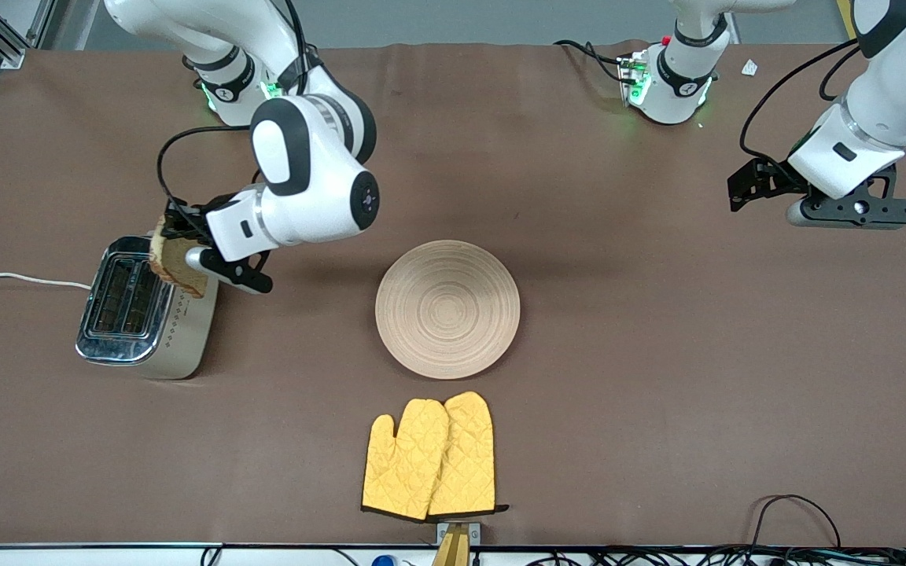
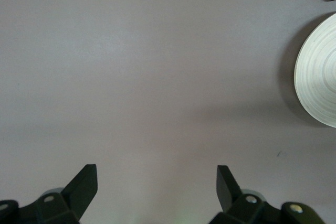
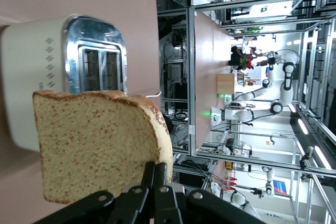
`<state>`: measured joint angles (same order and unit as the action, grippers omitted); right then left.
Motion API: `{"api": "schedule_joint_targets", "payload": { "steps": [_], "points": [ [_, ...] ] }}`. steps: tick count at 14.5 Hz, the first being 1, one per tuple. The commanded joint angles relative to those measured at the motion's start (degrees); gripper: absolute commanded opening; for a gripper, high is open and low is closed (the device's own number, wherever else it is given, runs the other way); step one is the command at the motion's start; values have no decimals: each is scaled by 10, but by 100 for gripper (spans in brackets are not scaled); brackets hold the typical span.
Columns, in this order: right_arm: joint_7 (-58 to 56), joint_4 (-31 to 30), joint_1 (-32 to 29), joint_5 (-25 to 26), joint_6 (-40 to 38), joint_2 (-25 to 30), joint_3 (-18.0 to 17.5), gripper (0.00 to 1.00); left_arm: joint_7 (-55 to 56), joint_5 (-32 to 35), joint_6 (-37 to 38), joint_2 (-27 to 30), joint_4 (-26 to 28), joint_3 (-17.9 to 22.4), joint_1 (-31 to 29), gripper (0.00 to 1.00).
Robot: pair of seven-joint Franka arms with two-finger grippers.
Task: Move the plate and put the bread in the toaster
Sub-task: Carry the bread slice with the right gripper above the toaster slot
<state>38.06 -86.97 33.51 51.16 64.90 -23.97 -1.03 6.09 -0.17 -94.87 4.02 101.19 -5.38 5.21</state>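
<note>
My right gripper point(image 1: 179, 250) is shut on the bread point(image 1: 172, 262), a brown speckled slice held upright in the air over the toaster's point(image 1: 142, 308) edge nearest the right arm's base. In the right wrist view the bread point(image 3: 100, 142) fills the foreground, pinched at one edge by the gripper point(image 3: 157, 174), with the toaster point(image 3: 79, 72) and its two open slots past it. The light-wood plate point(image 1: 447, 308) lies at the table's middle and is empty; its edge shows in the left wrist view point(image 2: 320, 80). My left gripper point(image 1: 854, 211) is open, empty and waits over bare table at the left arm's end.
A pair of yellow oven mitts point(image 1: 431, 457) lies nearer the front camera than the plate. The toaster's white cord point(image 1: 12, 277) runs off toward the right arm's end of the table. Cables lie along the table's front edge.
</note>
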Motion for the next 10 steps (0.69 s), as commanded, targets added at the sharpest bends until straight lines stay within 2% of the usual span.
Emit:
{"api": "schedule_joint_targets", "payload": {
  "steps": [1, 10],
  "points": [
    [-20, -22, -24, 34, 5, 17, -8, 0, 15, -5, -4, 8, 8, -1, 1, 100],
    [-34, -22, -93, 57, 42, 15, -8, 0, 111, -5, 5, 11, 8, 0, -4, 100]
  ]
}}
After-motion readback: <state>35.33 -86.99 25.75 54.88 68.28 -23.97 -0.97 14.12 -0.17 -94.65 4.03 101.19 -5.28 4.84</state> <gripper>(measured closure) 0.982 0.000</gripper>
